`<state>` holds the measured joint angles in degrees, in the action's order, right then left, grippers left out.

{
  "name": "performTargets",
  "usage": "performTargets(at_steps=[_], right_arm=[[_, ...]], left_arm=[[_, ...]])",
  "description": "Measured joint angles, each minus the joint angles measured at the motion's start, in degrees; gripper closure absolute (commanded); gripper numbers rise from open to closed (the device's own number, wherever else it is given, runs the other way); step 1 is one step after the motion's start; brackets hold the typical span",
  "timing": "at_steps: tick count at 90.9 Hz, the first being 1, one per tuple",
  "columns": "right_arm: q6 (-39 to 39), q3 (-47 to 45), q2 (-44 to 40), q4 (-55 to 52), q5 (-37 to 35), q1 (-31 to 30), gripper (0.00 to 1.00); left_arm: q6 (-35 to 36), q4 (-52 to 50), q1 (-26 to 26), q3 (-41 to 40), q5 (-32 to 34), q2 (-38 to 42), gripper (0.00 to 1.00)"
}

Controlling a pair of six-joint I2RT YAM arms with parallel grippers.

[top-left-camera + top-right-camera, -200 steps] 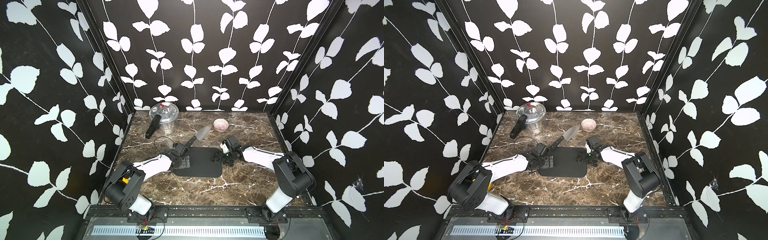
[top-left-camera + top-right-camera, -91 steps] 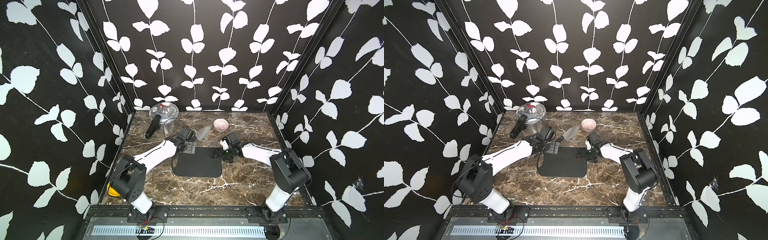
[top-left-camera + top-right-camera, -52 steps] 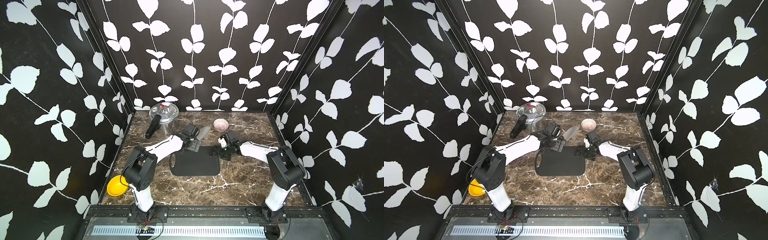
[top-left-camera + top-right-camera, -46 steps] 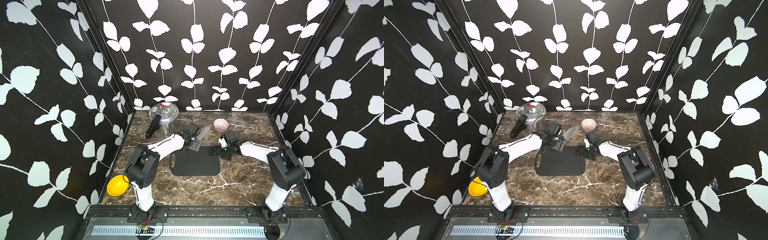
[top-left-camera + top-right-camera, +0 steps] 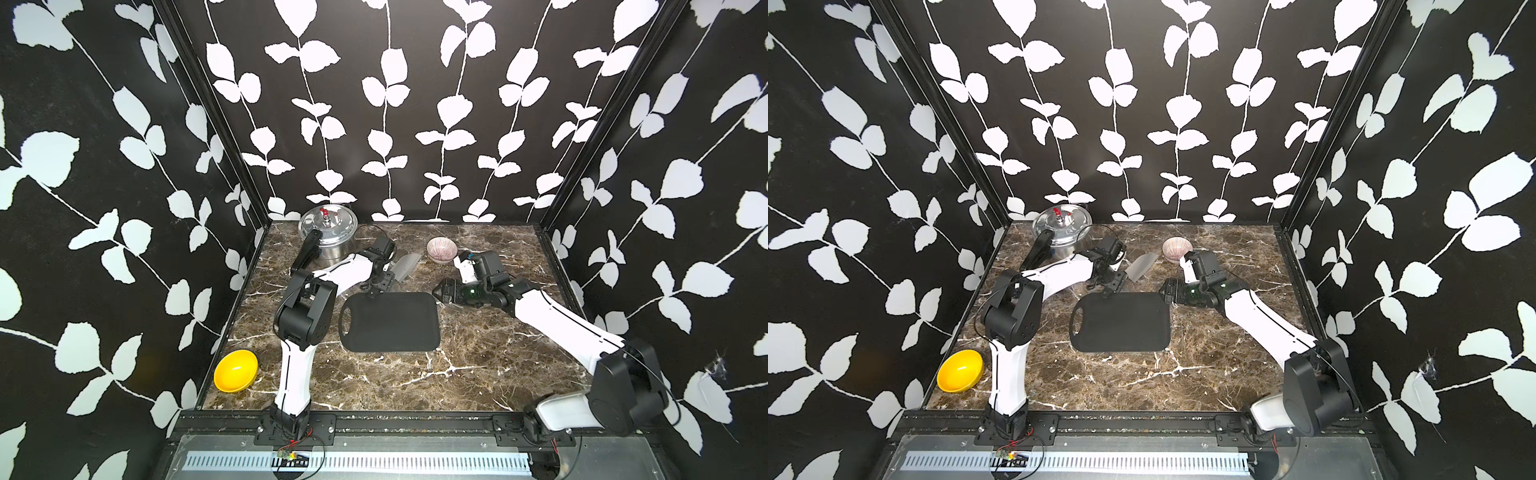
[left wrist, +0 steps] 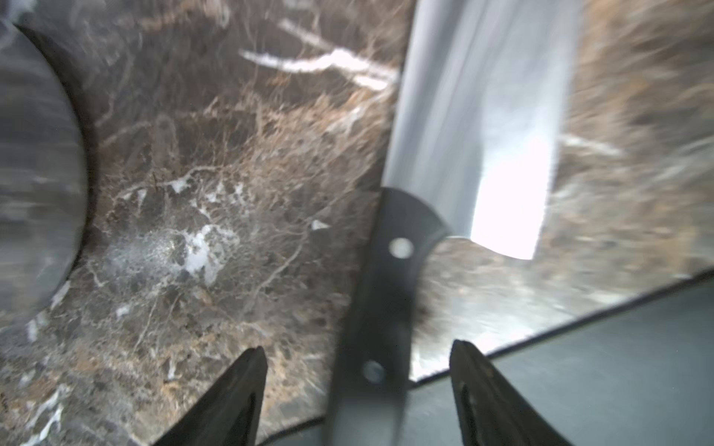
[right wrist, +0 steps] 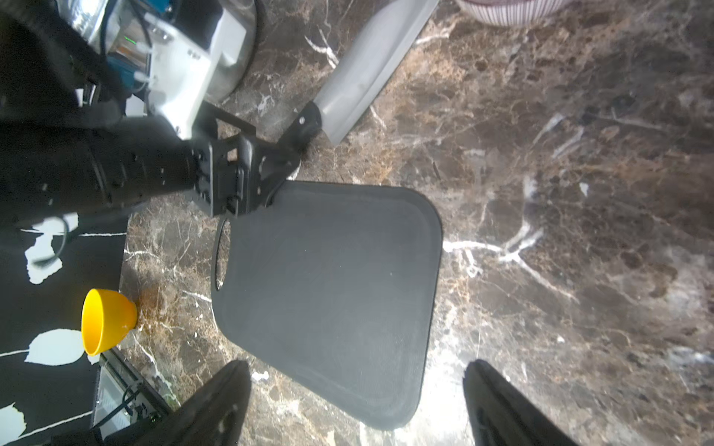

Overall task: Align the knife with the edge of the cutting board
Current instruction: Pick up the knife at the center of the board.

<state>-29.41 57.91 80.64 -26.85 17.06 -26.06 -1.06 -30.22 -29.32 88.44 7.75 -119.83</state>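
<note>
left arm poised over the knife: the left gripper (image 6: pixel 357 386) hangs above the small cleaver-style knife with a broad silver-grey blade and short black riveted handle (image 5: pixel 405 266). its black fingers (image 6: pixel 239 394) are parted on either side of the handle with a gap on each side, so they grip nothing yet.

the knife lies flat on the brown marble tabletop (image 5: pixel 478 365), just beyond the far edge of the thin matte black rectangular cutting board (image 5: pixel 390 322). it sits skewed to that edge, with the blade angled off toward the small pink striped bowl (image 5: pixel 441 249) and the handle end at the board's far corner by the slot. the right gripper (image 7: pixel 357 382) waits at the board's other far corner, fingers spread wide and empty.

the danger from here looks to be a slip. if the fingers close off-centre on the narrow handle, the heavy blade could pivot or skid on the smooth marble toward the bowl. dragging the handle could also shove the board, since nothing appears to pin it. the left wrist also works close beside the lidded steel pot (image 5: pixel 328 232).

two seconds earlier the left gripper sat at the board's slot end. it has since swung up to the knife, uncovering a round yellow bowl (image 5: pixel 235 370) by the table's near left edge. the right gripper has drawn back from the board's right edge to its far corner. the knife keeps the same slant.
</note>
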Motion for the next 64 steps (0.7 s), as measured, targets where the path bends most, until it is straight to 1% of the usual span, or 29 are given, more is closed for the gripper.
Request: performTargets(at_steps=[22, 29, 36, 43, 49, 59, 64], right_arm=[[-0.2, -0.9, -0.1, -0.7, 0.0, 0.4, 0.12], [-0.3, -0.9, -0.1, -0.7, 0.0, 0.7, 0.12], [-0.4, -1.1, -0.1, -0.7, 0.0, 1.0, 0.12], [-0.7, -1.4, -0.1, -0.6, 0.0, 1.2, 0.12], [-1.0, -1.7, -0.1, -0.7, 0.0, 1.3, 0.12], [-1.3, -2.0, -0.1, -0.7, -0.1, 1.4, 0.12], [-1.4, -2.0, -0.1, -0.7, -0.2, 1.5, 0.12]], left_arm=[[2.5, -1.8, 1.1, 4.6, -2.4, -4.1, 0.35], [3.2, -2.4, 1.0, 5.5, -2.6, -4.7, 0.44], [3.8, -3.2, 1.0, 6.6, -2.8, -5.4, 0.44], [4.1, -3.9, 1.0, 8.2, -2.8, -6.4, 0.52], [4.3, -4.3, 1.0, 9.5, -2.8, -7.2, 0.54], [4.3, -4.6, 0.8, 11.2, -2.9, -8.3, 0.70], [4.6, -4.9, 0.7, 12.2, -2.9, -8.9, 0.84]])
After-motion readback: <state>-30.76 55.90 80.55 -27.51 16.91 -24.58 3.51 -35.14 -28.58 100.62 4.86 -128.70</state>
